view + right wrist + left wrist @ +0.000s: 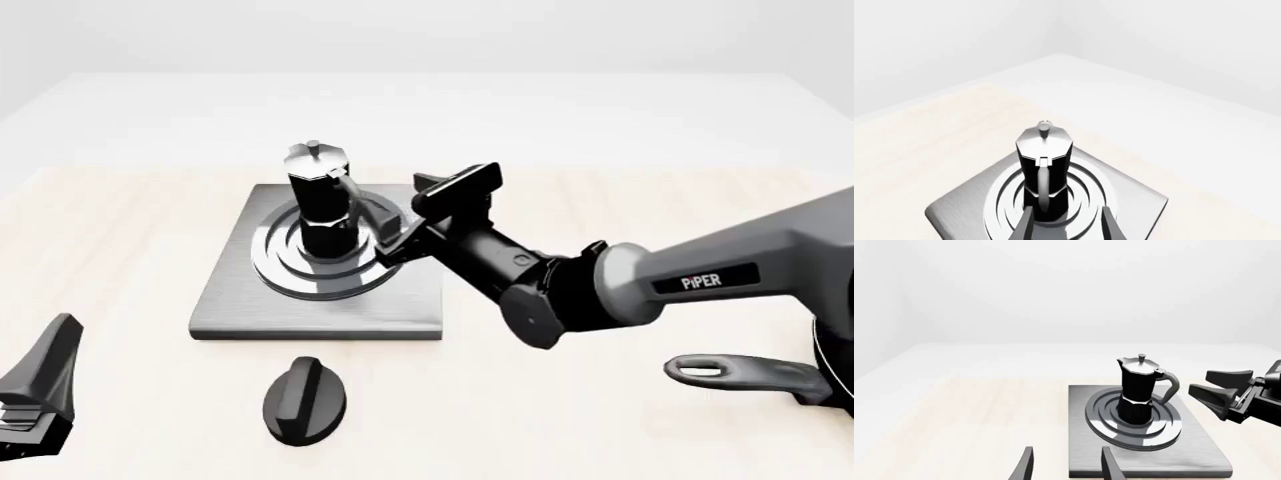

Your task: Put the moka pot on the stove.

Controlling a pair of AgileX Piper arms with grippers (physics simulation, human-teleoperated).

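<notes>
The moka pot (pixel 320 195), black with a silver lid and knob, stands upright on the silver burner rings of the stove (pixel 240 300). Its handle points toward my right gripper (pixel 404 215). That gripper is open and empty, its fingertips just short of the handle, not touching it. The left wrist view shows the pot (pixel 1139 385), the stove (pixel 1187 450) and the right gripper (pixel 1214 385) with a small gap to the handle. The right wrist view shows the pot (pixel 1044 160) beyond my open fingers (pixel 1026 225). My left gripper (pixel 40 390) is open and empty at the near left.
A separate black oval knob (pixel 304 400) lies on the table in front of the stove. A black pan's long handle (pixel 747 372) shows at the near right edge, under my right arm. The table is light wood.
</notes>
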